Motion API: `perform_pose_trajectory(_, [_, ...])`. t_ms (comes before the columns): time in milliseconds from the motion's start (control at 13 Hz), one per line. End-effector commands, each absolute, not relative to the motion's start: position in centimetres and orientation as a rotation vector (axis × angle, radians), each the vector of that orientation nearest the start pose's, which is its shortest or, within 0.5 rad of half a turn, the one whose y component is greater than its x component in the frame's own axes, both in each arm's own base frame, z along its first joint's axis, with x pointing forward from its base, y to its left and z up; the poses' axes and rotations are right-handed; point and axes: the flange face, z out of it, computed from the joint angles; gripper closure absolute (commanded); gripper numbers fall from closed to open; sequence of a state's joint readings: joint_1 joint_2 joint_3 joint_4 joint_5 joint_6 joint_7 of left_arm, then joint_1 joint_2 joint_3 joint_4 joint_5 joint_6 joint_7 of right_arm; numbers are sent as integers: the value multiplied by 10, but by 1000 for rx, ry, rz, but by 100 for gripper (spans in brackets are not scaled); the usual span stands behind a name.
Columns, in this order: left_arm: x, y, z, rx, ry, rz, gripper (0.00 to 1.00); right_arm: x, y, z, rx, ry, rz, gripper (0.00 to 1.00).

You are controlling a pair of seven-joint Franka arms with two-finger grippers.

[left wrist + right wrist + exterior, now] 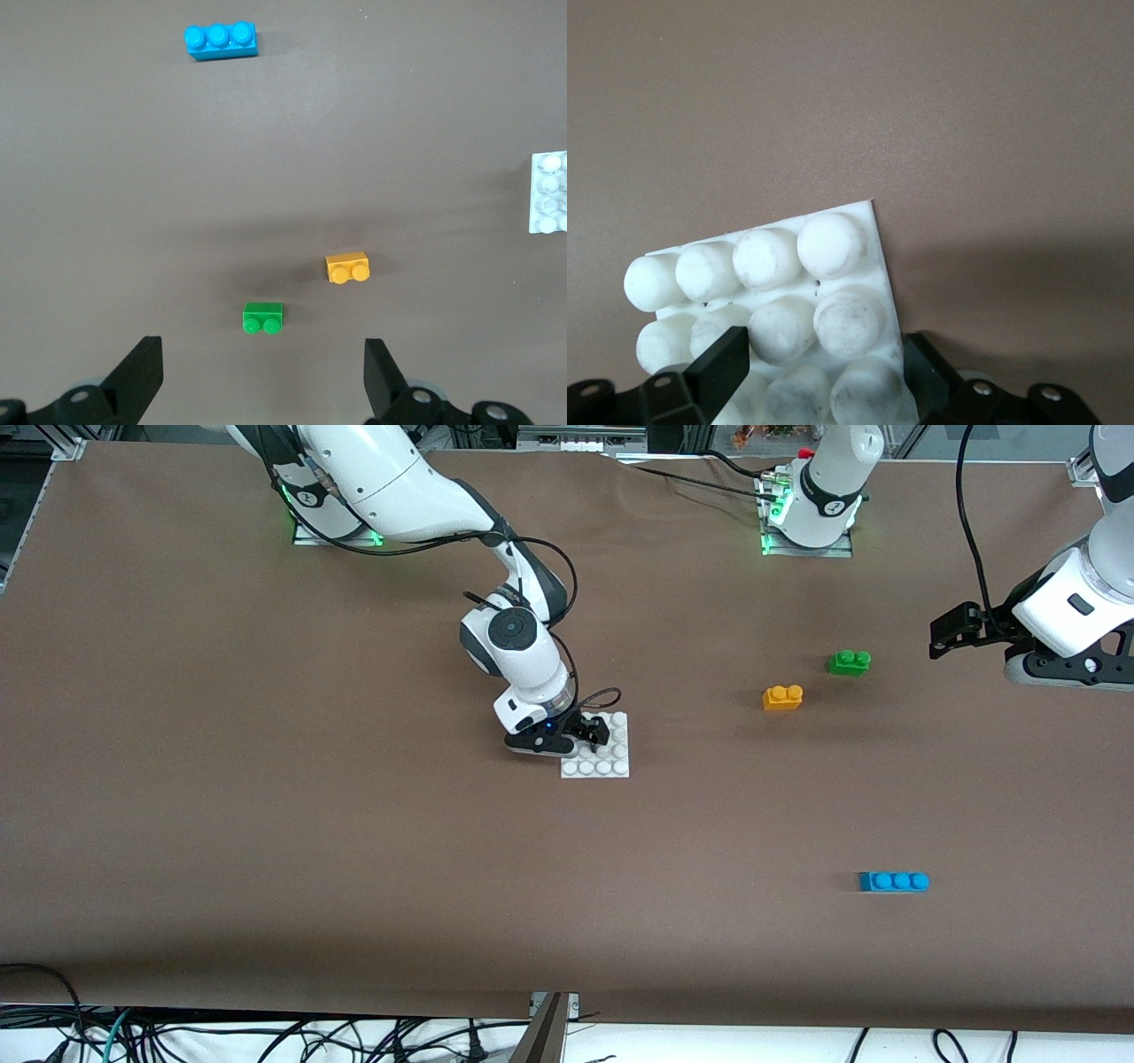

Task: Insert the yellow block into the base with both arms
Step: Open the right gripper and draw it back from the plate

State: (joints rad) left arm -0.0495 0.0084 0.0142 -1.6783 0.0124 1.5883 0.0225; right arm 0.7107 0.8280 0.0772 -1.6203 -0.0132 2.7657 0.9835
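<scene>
Front view: right hand (592,735) down on base (611,766), open at its edge. Left hand (948,631) up in air, wide open, empty, over table's left-arm end.

Left wrist view: yellow block (346,266) ahead of fingers (137,376), green brick (263,318) closer in. Could grab wrong one.

Right wrist view: grip only on the base's edge studs, might slip when block is pressed in.

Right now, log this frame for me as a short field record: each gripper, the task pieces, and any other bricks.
right gripper: down at the white base plate, open at its edge
left gripper: open, in the air at the left arm's end of the table, waiting
yellow block: loose on the table, not yet picked up
green brick: beside the yellow block, farther from the front camera
blue brick: nearest the front camera
</scene>
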Motion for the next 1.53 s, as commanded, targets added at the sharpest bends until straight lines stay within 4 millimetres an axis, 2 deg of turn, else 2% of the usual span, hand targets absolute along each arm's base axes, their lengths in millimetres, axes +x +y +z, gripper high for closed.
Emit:
perform_pose_trajectory(0, [554,-20,575,-3141,77,164,0,509,507,157,-2835,339,-230,20])
perform_pose_trajectory(153, [554,-20,575,-3141,77,164,0,511,507,161,-2833,332,-235,20])
perform_pose_trajectory(307, [554,-20,575,-3141,77,166,0,526,505,179,-2850,345,-221,20])
perform_pose_trajectory(460, [554,-20,575,-3141,79,171,0,536,509,212,-2888,351,-180,2])
perform_pose_trajectory(690, [553,-19,575,-3140,77,176,0,556,493,262,-2913,402,-126,1])
perform_pose_trajectory(843, [553,-19,575,-3140,77,176,0,575,460,308,-2944,357,-115,1])
perform_pose_trajectory(920, [554,-19,574,-3140,77,181,0,586,434,329,-2974,324,-87,1])
perform_pose_trajectory(997, [554,-19,574,-3140,77,181,0,589,414,357,-2999,274,-48,1])
perform_pose_trajectory(1150, [554,-20,573,-3141,77,183,0,595,343,401,-3065,112,34,1])
perform_pose_trajectory(1227, [555,-20,571,-3141,76,188,0,594,306,418,-3085,32,92,1])
perform_pose_trajectory(1303, [555,-20,569,-3141,76,195,0,589,277,438,-3089,24,125,1])
perform_pose_trajectory(1457, [555,-20,559,-3135,81,265,0,575,235,464,-3100,67,134,1])
